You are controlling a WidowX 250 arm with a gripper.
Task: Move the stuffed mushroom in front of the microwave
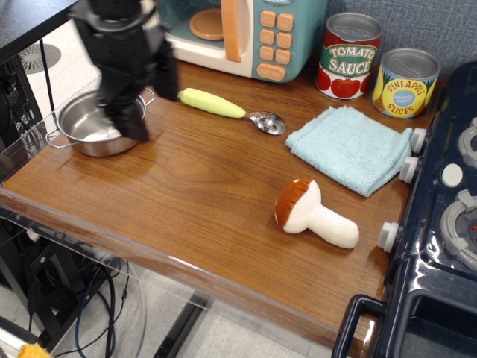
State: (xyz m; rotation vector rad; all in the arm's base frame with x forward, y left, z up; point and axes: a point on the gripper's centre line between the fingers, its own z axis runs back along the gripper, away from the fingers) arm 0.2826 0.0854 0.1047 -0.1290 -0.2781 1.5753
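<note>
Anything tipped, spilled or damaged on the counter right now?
Nothing stands out. The cream-stemmed, brown-capped stuffed mushroom lies on its side, the green-handled spoon lies flat, both cans are upright, and nothing is spilled.

A wooden table [194, 201] stands before a grey-blue wall [417, 22], over pale tiled floor [179, 335].

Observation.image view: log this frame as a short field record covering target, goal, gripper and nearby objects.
target: stuffed mushroom, lying on its side on the table, untouched
goal: microwave, at the back edge
gripper: gripper blurred, at the pot's right rim, far from target; open or shut unclear
pot: steel pot, left side
spoon: green-handled spoon, before the microwave
cloth: blue cloth, by the cans
</note>
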